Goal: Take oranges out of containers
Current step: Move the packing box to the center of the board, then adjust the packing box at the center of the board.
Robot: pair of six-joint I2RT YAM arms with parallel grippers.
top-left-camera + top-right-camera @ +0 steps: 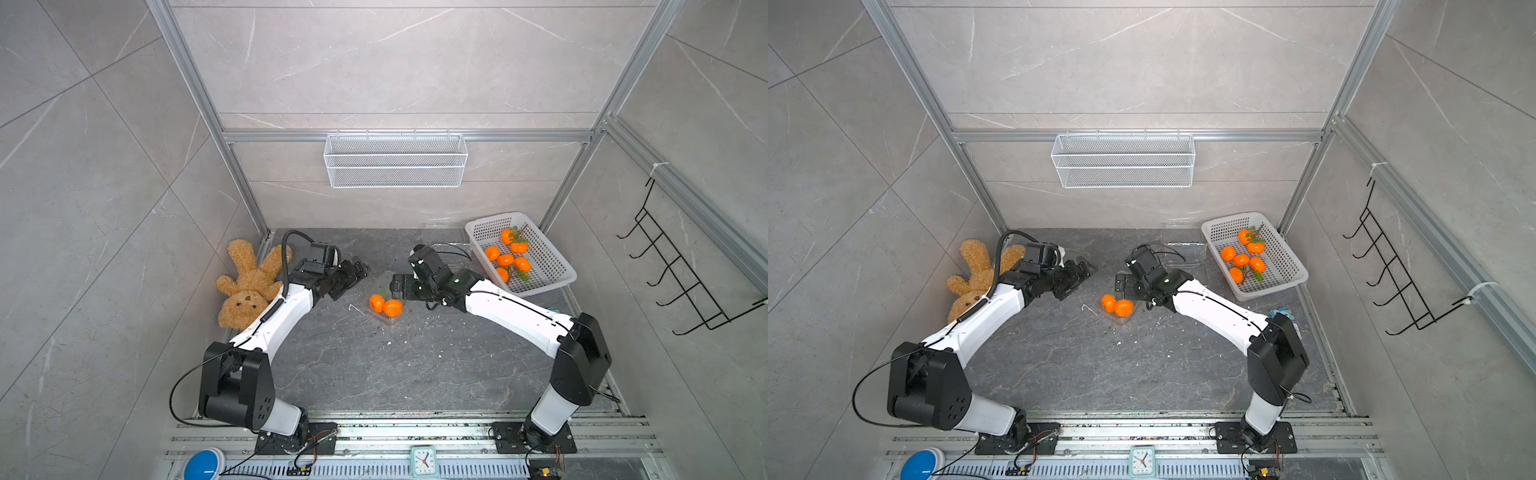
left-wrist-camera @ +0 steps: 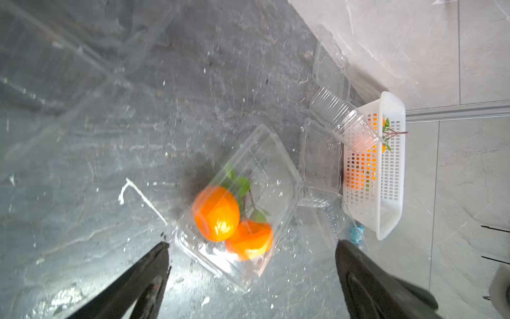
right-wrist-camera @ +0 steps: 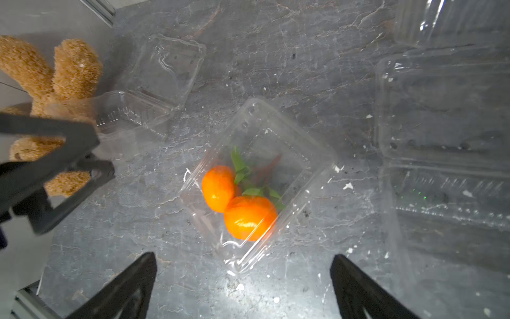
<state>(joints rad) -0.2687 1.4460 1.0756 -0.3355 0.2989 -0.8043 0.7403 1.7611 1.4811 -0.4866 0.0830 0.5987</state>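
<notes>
Two oranges (image 1: pixel 377 302) (image 1: pixel 392 308) with green leaves lie together in a clear clamshell container (image 3: pixel 276 138) at the middle of the dark table. They fill one half of it; whether its lid covers them I cannot tell. My left gripper (image 1: pixel 353 276) hovers just left of the container and is open and empty; in its wrist view the oranges (image 2: pixel 215 212) sit just beyond the gripper (image 2: pixel 252 244). My right gripper (image 1: pixel 399 286) hangs just right of the container, open and empty, with the oranges (image 3: pixel 249 216) ahead of the gripper (image 3: pixel 244 256).
A white perforated basket (image 1: pixel 550 257) with several oranges stands at the back right. Empty clear containers (image 3: pixel 165 69) (image 3: pixel 441 110) lie around the middle. A brown plush bear (image 1: pixel 249 282) lies at the left edge. A wire basket (image 1: pixel 395 160) hangs on the back wall.
</notes>
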